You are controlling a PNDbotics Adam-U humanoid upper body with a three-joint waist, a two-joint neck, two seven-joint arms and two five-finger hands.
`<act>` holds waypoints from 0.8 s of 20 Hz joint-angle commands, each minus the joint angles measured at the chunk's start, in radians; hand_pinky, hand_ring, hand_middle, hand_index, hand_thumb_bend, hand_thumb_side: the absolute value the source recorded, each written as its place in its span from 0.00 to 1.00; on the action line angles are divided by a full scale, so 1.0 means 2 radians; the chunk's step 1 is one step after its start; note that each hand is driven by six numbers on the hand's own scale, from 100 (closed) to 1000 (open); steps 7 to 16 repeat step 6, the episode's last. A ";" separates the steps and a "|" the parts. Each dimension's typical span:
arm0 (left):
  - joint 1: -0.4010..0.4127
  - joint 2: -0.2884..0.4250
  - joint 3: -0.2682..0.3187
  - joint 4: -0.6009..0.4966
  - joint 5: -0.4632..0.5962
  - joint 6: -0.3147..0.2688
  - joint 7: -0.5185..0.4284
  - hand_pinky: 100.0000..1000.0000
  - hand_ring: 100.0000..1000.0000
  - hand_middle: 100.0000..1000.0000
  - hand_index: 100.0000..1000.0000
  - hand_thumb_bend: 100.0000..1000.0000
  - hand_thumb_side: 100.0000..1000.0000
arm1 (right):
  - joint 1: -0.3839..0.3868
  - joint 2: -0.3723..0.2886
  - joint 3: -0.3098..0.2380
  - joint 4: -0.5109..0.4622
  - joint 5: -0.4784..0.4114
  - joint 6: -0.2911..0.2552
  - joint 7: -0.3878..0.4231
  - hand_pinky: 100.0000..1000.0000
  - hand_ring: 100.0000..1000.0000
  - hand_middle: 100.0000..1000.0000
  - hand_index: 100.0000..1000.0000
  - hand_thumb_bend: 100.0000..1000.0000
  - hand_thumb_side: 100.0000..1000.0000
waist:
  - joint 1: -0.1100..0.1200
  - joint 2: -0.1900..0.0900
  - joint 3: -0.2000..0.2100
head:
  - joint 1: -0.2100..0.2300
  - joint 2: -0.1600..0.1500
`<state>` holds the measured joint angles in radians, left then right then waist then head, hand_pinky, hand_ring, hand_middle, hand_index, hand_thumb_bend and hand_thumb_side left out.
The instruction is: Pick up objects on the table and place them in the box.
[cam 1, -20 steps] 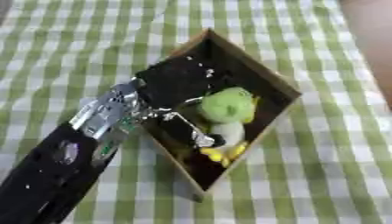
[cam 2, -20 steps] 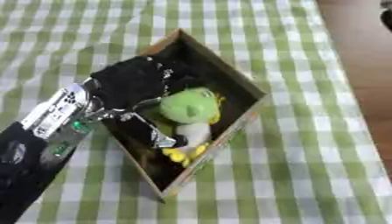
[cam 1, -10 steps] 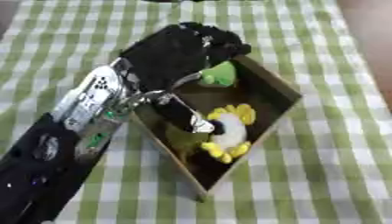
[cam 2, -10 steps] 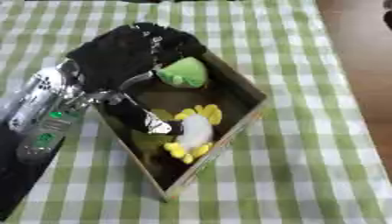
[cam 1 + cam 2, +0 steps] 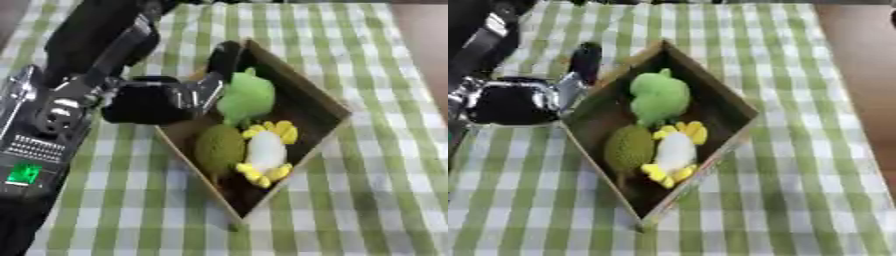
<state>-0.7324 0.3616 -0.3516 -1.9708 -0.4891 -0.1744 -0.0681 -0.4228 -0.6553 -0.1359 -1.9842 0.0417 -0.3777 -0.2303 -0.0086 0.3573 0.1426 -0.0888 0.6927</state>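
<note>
A brown cardboard box (image 5: 302, 82) sits cornerwise on the green-and-white checked cloth. Inside lie a green plush toy (image 5: 658, 97) at the upper end, a round olive-green thing (image 5: 627, 147) and a white-and-yellow plush (image 5: 674, 152) below it. My left hand (image 5: 153, 102), black, is just outside the box's left wall with nothing in it. Its fingers are relaxed and one of the fingers (image 5: 223, 57) rises beside the box's top corner. The forearm (image 5: 52, 115) fills the left of the view. My right hand shows in neither view.
The checked cloth (image 5: 798, 190) covers the table around the box. A bare brown surface (image 5: 859, 60) runs along the right edge beyond the cloth.
My left hand, which was over the box with the green plush, has drawn back to the left of it. The green plush now lies free in the box. The camera has hardly shifted.
</note>
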 commanded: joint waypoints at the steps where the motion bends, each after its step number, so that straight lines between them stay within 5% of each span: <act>1: 0.038 0.023 0.036 -0.010 0.078 -0.002 0.080 0.55 0.62 0.66 0.87 0.00 0.65 | -0.009 -0.009 -0.008 -0.008 0.002 -0.001 -0.005 0.81 0.85 0.58 0.91 0.00 0.41 | -0.004 -0.010 0.001 | -0.001 -0.003; 6: 0.103 0.033 0.107 -0.014 0.181 -0.029 0.223 0.57 0.64 0.66 0.87 0.00 0.64 | -0.022 -0.001 -0.007 -0.008 -0.002 -0.003 -0.005 0.81 0.85 0.59 0.91 0.00 0.42 | -0.010 -0.006 0.006 | -0.002 -0.005; 16: 0.103 0.033 0.107 -0.014 0.181 -0.029 0.223 0.57 0.64 0.66 0.87 0.00 0.64 | -0.022 -0.001 -0.007 -0.008 -0.002 -0.003 -0.005 0.81 0.85 0.59 0.91 0.00 0.42 | -0.010 -0.006 0.006 | -0.002 -0.005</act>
